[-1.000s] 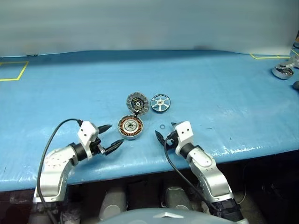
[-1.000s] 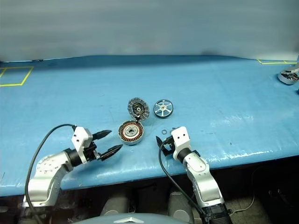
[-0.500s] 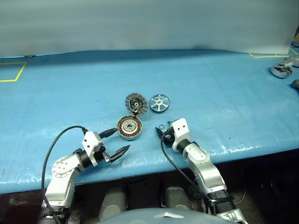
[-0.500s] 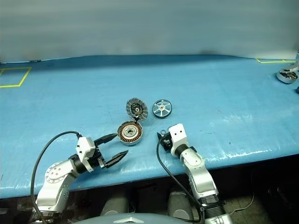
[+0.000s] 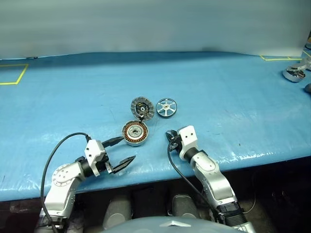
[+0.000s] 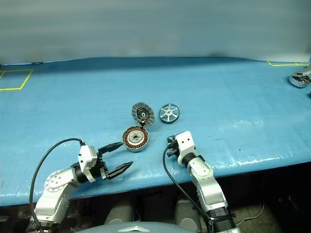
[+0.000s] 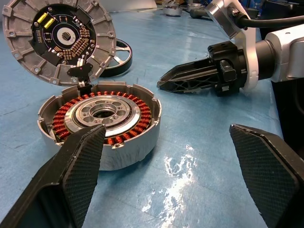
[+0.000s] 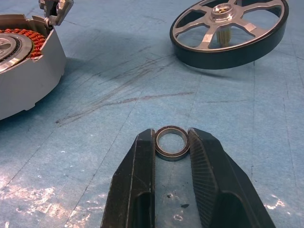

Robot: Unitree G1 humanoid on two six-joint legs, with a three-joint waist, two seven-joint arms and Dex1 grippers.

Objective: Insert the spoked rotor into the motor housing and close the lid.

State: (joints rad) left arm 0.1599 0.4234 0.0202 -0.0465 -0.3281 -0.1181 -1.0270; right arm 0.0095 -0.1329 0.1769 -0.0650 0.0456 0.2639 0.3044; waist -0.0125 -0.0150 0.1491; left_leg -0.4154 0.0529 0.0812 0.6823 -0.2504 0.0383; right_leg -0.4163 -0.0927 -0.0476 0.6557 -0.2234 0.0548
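Note:
The motor housing (image 5: 135, 133), a silver puck with copper windings, lies near the table's front edge. Its lid (image 5: 142, 107), a grey segmented disc, stands tilted up from the housing's far rim on a small hinge. To the right of the lid lies the spoked rotor (image 5: 166, 107), flat on the table. My right gripper (image 5: 170, 135) rests on the table right of the housing, its fingers touching both sides of a small metal ring (image 8: 164, 153). My left gripper (image 5: 124, 149) hangs wide open just front-left of the housing, holding nothing.
The blue table cover has yellow tape marks at the far left (image 5: 14, 73) and the far right (image 5: 274, 58). Some metal parts (image 5: 294, 73) lie at the far right edge. The table's front edge runs just below both grippers.
My right gripper's fingers have come together around the small ring as the hand sank slightly. The left hand drew back slightly and turned, still wide open.

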